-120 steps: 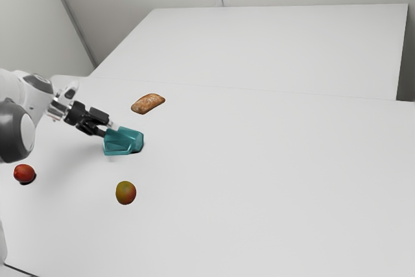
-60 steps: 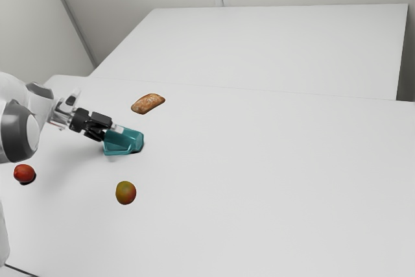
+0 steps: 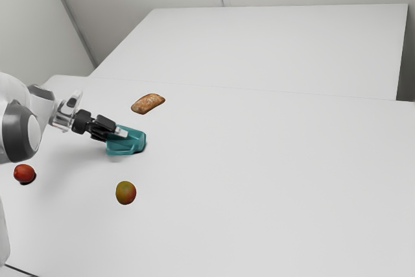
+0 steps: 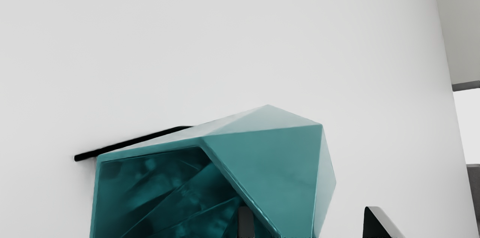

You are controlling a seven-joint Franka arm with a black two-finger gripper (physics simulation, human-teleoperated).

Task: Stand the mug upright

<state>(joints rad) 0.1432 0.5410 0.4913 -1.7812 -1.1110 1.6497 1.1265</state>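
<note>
On table (image 3: 259, 192), apparently, tipped teal mug (image 4: 262, 170)

The mug (image 4: 262, 170) by my fingers looks like glazed ceramic or hard plastic, I cannot tell which, smooth outside with a soft sheen, glossier along its rim and inside. My gripper (image 3: 123, 133) has a dull, dark finish like matt plastic or coated metal, while the arm (image 3: 13, 89) behind it looks like smooth, painted plastic. Beneath, the tabletop (image 3: 259, 180) is smooth and matt, the bread roll (image 3: 148, 103) has a rough, floury crust, and the red fruit (image 3: 24, 173) has smooth skin.
</note>
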